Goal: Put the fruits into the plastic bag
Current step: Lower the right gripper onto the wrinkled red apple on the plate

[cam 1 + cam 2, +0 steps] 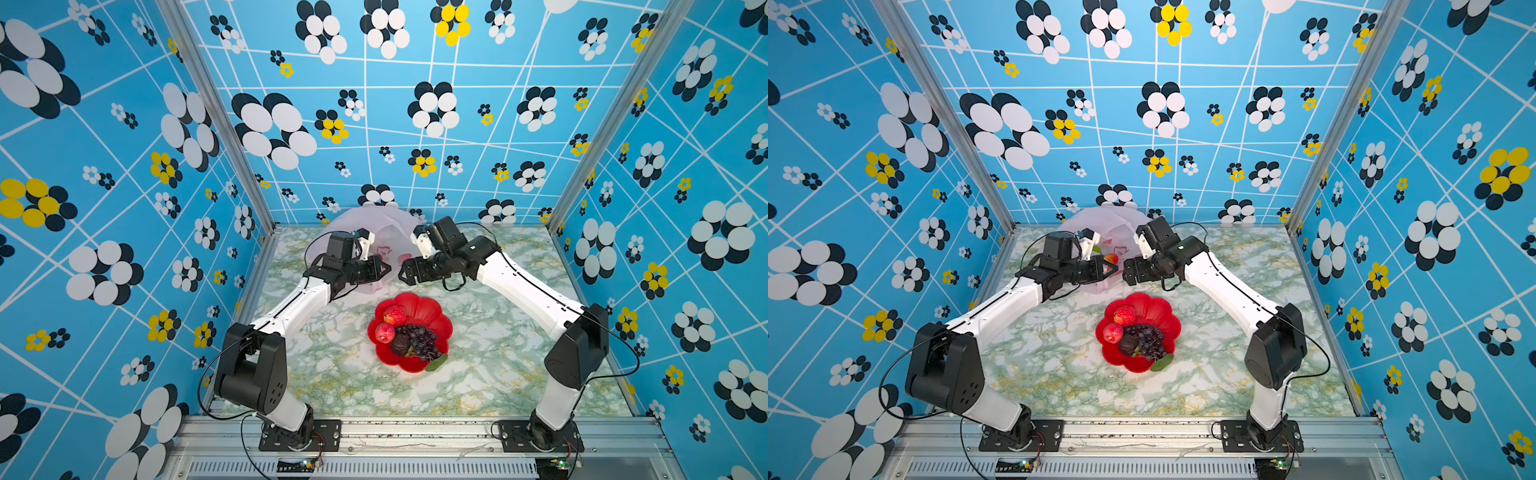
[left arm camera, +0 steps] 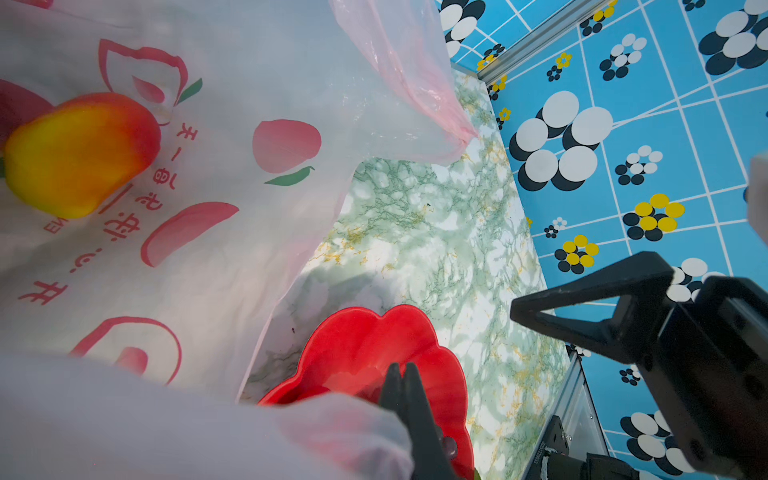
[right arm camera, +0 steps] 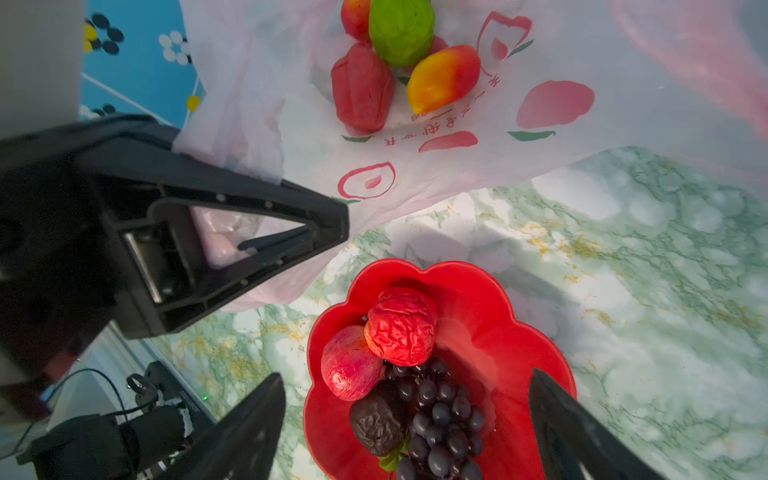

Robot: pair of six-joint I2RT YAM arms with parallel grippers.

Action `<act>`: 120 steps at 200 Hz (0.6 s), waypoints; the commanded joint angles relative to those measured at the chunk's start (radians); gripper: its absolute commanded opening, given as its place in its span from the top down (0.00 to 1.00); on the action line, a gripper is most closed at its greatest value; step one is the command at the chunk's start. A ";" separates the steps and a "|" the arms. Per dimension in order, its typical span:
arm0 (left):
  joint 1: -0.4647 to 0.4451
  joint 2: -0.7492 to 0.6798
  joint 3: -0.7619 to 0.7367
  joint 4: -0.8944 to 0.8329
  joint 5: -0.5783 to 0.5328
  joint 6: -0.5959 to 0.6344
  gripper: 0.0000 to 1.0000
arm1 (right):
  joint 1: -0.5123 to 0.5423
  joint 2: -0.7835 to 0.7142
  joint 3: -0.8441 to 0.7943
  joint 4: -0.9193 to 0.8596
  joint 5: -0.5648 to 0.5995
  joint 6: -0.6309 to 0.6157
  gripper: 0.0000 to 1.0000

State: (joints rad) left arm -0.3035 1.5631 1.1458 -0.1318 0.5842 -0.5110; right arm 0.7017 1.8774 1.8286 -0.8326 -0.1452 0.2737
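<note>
Nearest, on the desk (image 1: 498,353), the plate (image 1: 434,311) carries what is left to move. A wrinkled apple (image 1: 394,315), a second apple (image 1: 385,333), a brown fruit (image 1: 400,344) and grapes (image 1: 422,341) sit packed together, touching, across its left and near side.

Past the plate's far rim the two arms meet. Each rises from its base at the near edge, elbow pushed out to its own side and forearm slanting inward. The wrists are turned so the tools face each other, tips near but apart, above the strip of desk between plate and bag.

The left tool (image 1: 384,268) is clenched on the near rim of the bag (image 1: 374,220); the right wrist view shows film bunched against its jaws. I judge it lifts the rim so that the mouth gapes toward the plate and the thin film does not fall shut.

The right tool (image 1: 404,272) is released, jaws wide with nothing between them, and it looks down over the plate. It seems posed to drop onto the next fruit; the wrinkled apple lies closest.

Farthest, the bag slumps on the desk by the back wall. Deep inside lie a mango (image 3: 442,79), a green fruit (image 3: 401,31) and two red fruits (image 3: 362,89), touching. By this count the task looks roughly half done.
</note>
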 commanded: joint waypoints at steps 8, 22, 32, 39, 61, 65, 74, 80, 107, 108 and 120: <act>-0.004 -0.015 0.019 -0.021 -0.015 0.021 1.00 | 0.031 0.087 0.095 -0.193 0.084 -0.080 0.05; -0.002 -0.015 0.020 -0.023 -0.014 0.022 1.00 | 0.035 0.116 0.117 -0.220 0.097 -0.086 0.04; -0.003 -0.014 0.021 -0.025 -0.014 0.022 1.00 | 0.037 0.131 0.128 -0.238 0.105 -0.092 0.04; -0.002 -0.015 0.022 -0.028 -0.014 0.022 1.00 | 0.039 0.139 0.132 -0.251 0.110 -0.097 0.04; -0.003 -0.009 0.030 -0.042 -0.018 0.020 1.00 | 0.042 0.155 0.128 -0.277 0.121 -0.101 0.04; -0.003 -0.008 0.030 -0.043 -0.017 0.021 1.00 | 0.041 0.157 0.123 -0.277 0.122 -0.100 0.04; -0.003 -0.008 0.029 -0.042 -0.015 0.021 1.00 | 0.043 0.155 0.105 -0.267 0.118 -0.096 0.04; -0.003 -0.007 0.030 -0.042 -0.015 0.019 1.00 | 0.043 0.151 0.090 -0.254 0.113 -0.088 0.04; -0.003 -0.002 0.034 -0.046 -0.012 0.018 1.00 | 0.045 0.130 -0.008 -0.139 0.018 -0.024 0.04; -0.002 -0.002 0.034 -0.046 -0.012 0.018 1.00 | 0.045 0.129 -0.012 -0.134 0.014 -0.021 0.04; -0.003 0.000 0.035 -0.048 -0.012 0.018 1.00 | 0.045 0.119 -0.048 -0.073 -0.012 0.016 0.04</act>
State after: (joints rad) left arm -0.3035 1.5631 1.1473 -0.1589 0.5747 -0.5106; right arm 0.7395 2.0224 1.8473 -1.0004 -0.0864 0.2211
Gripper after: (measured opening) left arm 0.044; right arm 0.962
